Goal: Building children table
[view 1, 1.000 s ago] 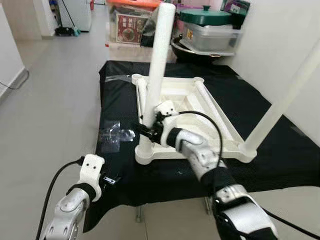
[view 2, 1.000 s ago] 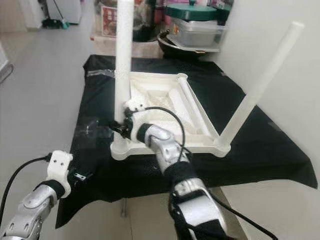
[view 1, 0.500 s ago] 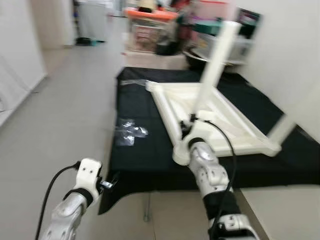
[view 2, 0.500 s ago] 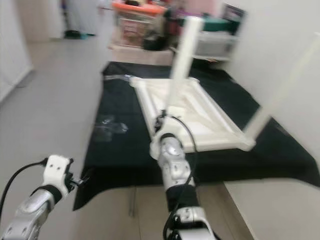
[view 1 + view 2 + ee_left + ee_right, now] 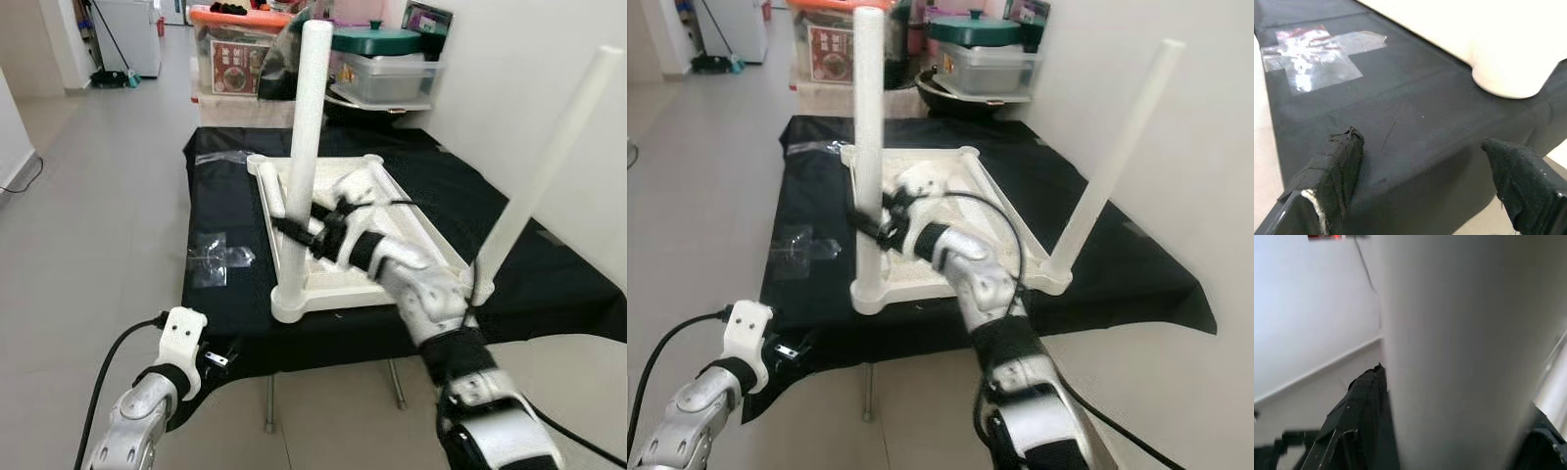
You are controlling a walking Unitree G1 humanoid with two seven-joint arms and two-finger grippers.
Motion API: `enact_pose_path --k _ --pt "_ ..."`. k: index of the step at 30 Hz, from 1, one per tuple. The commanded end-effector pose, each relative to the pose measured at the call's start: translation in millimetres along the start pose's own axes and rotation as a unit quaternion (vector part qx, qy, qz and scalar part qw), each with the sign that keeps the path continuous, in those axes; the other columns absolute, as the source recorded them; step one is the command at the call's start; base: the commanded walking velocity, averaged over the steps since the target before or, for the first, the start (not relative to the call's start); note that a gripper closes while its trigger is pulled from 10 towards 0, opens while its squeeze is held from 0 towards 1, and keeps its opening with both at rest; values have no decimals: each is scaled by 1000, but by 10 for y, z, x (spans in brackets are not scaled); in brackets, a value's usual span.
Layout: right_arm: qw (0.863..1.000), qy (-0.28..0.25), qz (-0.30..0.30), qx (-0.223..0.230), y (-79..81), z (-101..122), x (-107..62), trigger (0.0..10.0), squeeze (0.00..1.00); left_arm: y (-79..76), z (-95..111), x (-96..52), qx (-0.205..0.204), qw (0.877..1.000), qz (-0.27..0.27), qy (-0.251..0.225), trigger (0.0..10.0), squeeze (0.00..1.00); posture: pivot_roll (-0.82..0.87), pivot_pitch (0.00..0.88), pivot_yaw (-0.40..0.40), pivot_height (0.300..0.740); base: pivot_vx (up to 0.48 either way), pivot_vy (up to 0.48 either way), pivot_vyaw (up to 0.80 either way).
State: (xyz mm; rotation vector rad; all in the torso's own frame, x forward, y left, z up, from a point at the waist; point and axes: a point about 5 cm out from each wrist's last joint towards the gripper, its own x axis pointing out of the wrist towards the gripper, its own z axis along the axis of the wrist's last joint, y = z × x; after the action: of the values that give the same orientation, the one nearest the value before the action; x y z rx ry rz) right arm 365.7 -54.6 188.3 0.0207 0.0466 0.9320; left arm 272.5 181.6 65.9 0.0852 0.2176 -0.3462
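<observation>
Q. What did the figure show, and where did the work piece lie?

A. An upturned white plastic children's table top (image 5: 362,211) rested flat on a black cloth-covered folding table (image 5: 549,284), near its front edge. A tall white cylindrical plastic leg (image 5: 299,157) stood upright in the near-left corner socket; a second white leg (image 5: 549,171) rose, tilted outward, from the near-right corner. The two far corner sockets appeared unfilled.

Q. How were the grippers disposed?

A. The right gripper (image 5: 291,227) had its two black fingers closed around the near-left leg, low on the shaft, just above the socket. The right wrist view confirmed a finger (image 5: 1359,411) pressed against the leg's side. The left gripper (image 5: 1425,181) hovered apart from the cloth at the table's front edge, its fingers spread wide and holding nothing, near flat strips of clear tape.

Q. How would the leg likely handle?

A. Judged from its look, it was a light, stiff, hollow tube with a smooth, somewhat slippery surface. A low hold near the socket seemed best, since a high grip would lever the leg sideways and might tip the light table top. Firm seating probably needed straight downward pressure or a twist.
</observation>
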Motion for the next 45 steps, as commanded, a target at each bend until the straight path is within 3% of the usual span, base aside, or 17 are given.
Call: enact_pose_path --k 1,4,6,7,13,14,19,20,21,22,24,25,28,29,30,43,45 --pt "1000 23 8 -14 51 -78 82 10000 0 -20 -20 5 -5 1000 0 3 10000 0 110 0 -140 740 0 0 0" --pt "1000 26 -7 -5 79 -108 158 10000 0 -5 -19 -5 -4 1000 2 3 10000 0 114 0 -140 740 0 0 0" --pt "999 10 -49 11 20 -77 184 7373 0 7 -22 -16 -3 1000 3 4 10000 0 114 0 -140 740 0 0 0" --pt "995 -8 -101 25 -85 -37 162 0 0 8 -25 -20 -3 1000 3 4 10000 0 110 0 -140 740 0 0 0" --pt "917 23 -394 62 -582 -105 -149 0 0 -4 -30 -22 -5 1000 4 4 10000 0 99 0 -143 740 0 0 0" --pt "852 29 -518 75 -725 -195 -394 0 0 -20 -39 -24 -7 1000 4 4 10000 0 96 0 -144 740 0 0 0" --pt "806 31 -584 90 -632 -319 -528 0 0 -47 -54 -27 -9 1000 3 4 10000 0 93 0 -141 740 0 0 0" --pt "853 29 -507 122 -333 -357 -306 4627 0 -51 -62 -32 -10 1000 1 6 10000 0 84 0 -133 740 0 0 0" --pt "853 29 -507 122 -333 -357 -306 4627 0 -51 -62 -32 -10 1000 1 6 10000 0 84 0 -133 740 0 0 0" --pt "882 9 -454 126 -153 -309 -188 10000 0 -51 -65 -33 -9 1000 0 7 10000 0 84 0 -133 740 0 0 0" --pt "927 -59 -349 121 168 -115 -13 10000 0 -45 -58 -24 -8 1000 -2 7 10000 0 77 0 -127 740 0 0 0" --pt "941 -84 -308 115 277 -27 37 10000 1000 -38 -52 -16 -7 1000 -2 7 10000 0 77 0 -127 740 0 0 0" --pt "955 -92 -263 106 341 54 89 10000 1000 -32 -40 0 -6 1000 -2 6 10000 0 76 0 -129 740 0 0 0" --pt "969 -83 -216 90 327 132 129 10000 690 -32 -30 9 -6 1000 -2 4 10000 0 81 0 -135 740 0 0 0" --pt "973 -82 -197 84 318 171 137 10000 0 -33 -29 10 -6 1000 -1 4 10000 0 82 0 -137 740 0 0 0" --pt "998 -50 3 -38 222 260 88 10000 0 -39 -61 -30 -10 1000 6 5 10000 0 103 0 -155 740 0 0 0" --pt "999 -44 1 -32 214 220 118 6941 0 -37 -57 -26 -10 1000 6 5 10000 0 103 0 -155 740 0 0 0"
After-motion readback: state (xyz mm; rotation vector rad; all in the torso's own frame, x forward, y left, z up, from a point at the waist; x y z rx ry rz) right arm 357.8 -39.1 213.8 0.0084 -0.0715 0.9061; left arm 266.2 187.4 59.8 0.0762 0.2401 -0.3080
